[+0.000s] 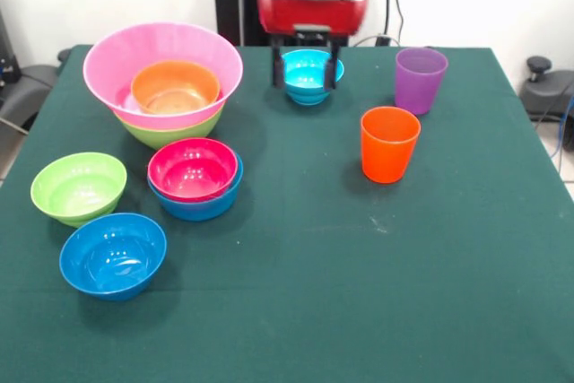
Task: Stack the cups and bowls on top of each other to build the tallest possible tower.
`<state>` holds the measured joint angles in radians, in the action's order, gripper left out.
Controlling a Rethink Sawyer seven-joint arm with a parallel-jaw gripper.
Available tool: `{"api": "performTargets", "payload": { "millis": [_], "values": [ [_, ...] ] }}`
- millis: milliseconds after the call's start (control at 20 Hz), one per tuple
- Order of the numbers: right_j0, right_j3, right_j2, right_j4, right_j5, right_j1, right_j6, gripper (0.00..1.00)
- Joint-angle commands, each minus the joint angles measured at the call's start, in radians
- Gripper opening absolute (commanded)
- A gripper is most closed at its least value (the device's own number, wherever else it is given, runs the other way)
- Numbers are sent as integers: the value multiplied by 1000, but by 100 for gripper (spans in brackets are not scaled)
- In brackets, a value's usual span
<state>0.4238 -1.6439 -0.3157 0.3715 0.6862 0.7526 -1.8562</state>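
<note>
Tool [308, 67] well above the green table [359, 293], one dark finger [278, 67] on each side of a small cyan bowl [310, 74], but only in the camera's view: the fingers are open and not holding it; the bowl rests on the table at the far middle. Tower [163, 87] at the far left: large lime green bowl [166, 134] at the base, huge pink bowl [161, 65] nested in it, orange bowl [175, 87] inside the pink. In front of that, magenta-red bowl [192, 168] sitting in a blue bowl [199, 205]. Small lime green bowl [78, 187] and another blue bowl [113, 255] standing alone, nearest the camera on the left. Purple cup [420, 79] and orange cup [389, 143] upright on the right, near each other but apart.
</note>
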Motion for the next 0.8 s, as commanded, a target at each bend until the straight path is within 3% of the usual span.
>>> {"api": "performTargets", "payload": {
  "millis": [50,500,800],
  "values": [
    [-31,159,27,28,-7,-160,-79,100],
    [21,218,-8,31,-62,-267,-4,100],
    [26,205,-4,37,-71,-261,-11,100]
  ]
}}
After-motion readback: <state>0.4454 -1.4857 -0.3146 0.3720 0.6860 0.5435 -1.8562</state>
